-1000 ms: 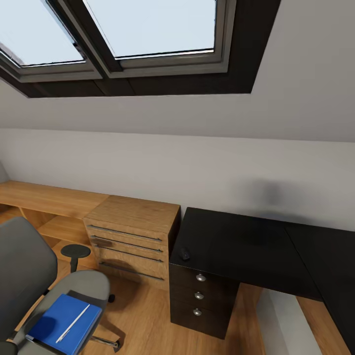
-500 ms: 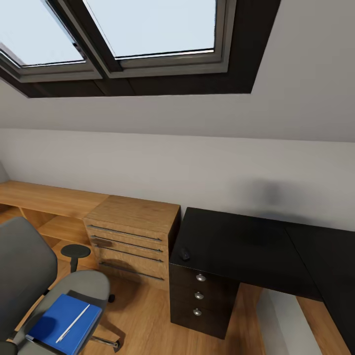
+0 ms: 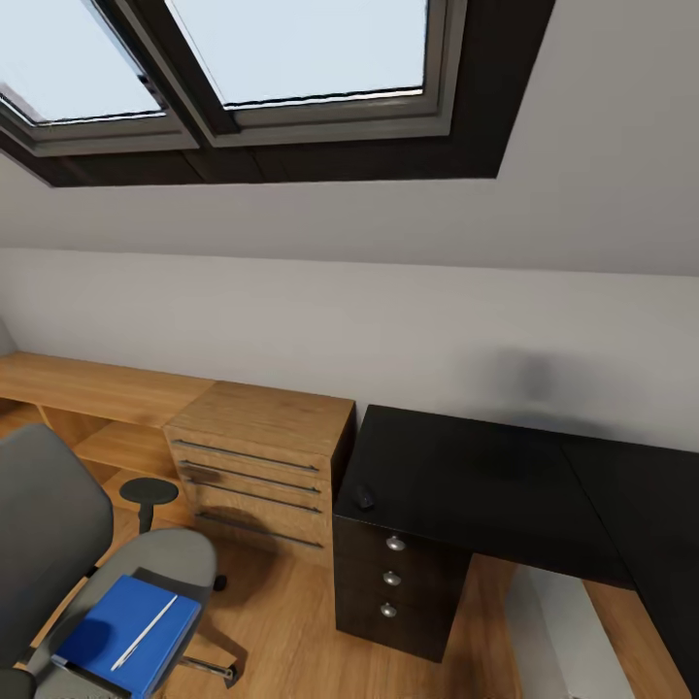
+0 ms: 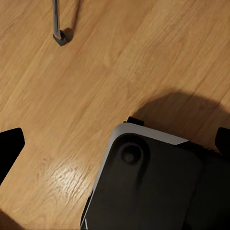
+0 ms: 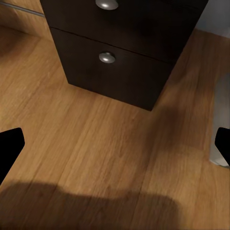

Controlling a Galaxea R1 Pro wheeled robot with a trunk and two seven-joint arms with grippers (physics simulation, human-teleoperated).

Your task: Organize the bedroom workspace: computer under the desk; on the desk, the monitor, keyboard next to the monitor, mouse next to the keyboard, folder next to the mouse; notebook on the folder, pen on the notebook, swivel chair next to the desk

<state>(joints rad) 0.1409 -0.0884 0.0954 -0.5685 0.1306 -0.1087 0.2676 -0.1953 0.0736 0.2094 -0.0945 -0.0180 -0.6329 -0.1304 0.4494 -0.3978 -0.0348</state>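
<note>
Ahead, from the head view: attic bedroom, black-framed skylights (image 3: 291, 58) above, L-shaped black desk (image 3: 485, 476) at right with its black drawers (image 3: 391, 580) beside a light wooden cabinet (image 3: 257, 456). Small black mouse (image 3: 364, 500) sitting near the desk's left front corner. Pale grey box (image 3: 563, 631) showing under the desktop, probably the computer. Low at left, the grey swivel chair (image 3: 58, 544), well apart from the desk, carrying the bright-blue folder (image 3: 116, 636) flat on its seat with a slim white pen (image 3: 144, 633) lying on top. Folder turned diagonally: long axis running from far-right to near-left, dark spine edge along the near end, pen lined up with that same diagonal. Left gripper (image 4: 115, 143) spread wide and holding nothing, hanging over plank floor (image 4: 72, 120) above a dark rounded body, likely the robot's own base (image 4: 143, 182). Right gripper (image 5: 115, 146) likewise wide apart and empty, aimed at the floor before the lower drawer knobs (image 5: 106, 57). Judged step: closing in on the chair to fetch the folder. To do it well: face the seat squarely, approach across the folder's short side, keep it level so the pen cannot roll off, or lift the pen away first.
</note>
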